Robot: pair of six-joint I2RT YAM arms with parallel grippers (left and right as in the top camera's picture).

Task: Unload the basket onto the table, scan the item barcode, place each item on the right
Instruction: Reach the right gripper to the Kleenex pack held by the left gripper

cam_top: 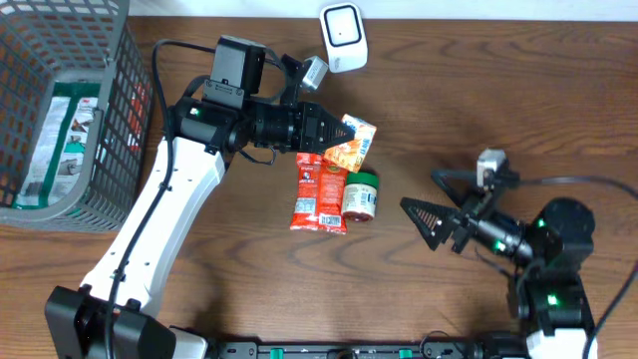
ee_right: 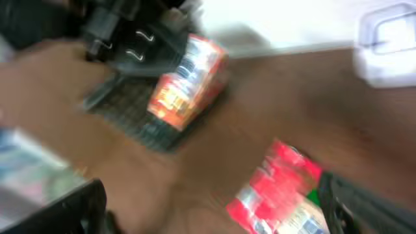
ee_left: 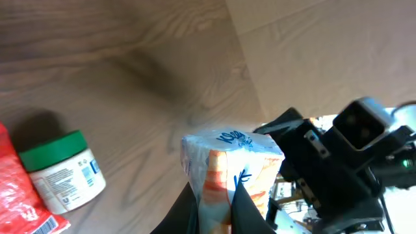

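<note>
"Orange packet [cam_top: 351,143]: where is it sitting?"

"The left hand [cam_top: 336,136] is gripping it off the surface [cam_top: 249,279], near the white scanner [cam_top: 342,37]. A red pouch [cam_top: 321,192] and a green-lidded jar [cam_top: 361,194] are lying just beside it. The right hand [cam_top: 419,189] is standing open, well apart."

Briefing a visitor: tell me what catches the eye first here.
The left hand, mid-table, grips an orange and blue packet. Next to it lie a red pouch and a green-lidded jar. A grey basket fills the far left corner, and the right hand hangs open at the right.
</note>
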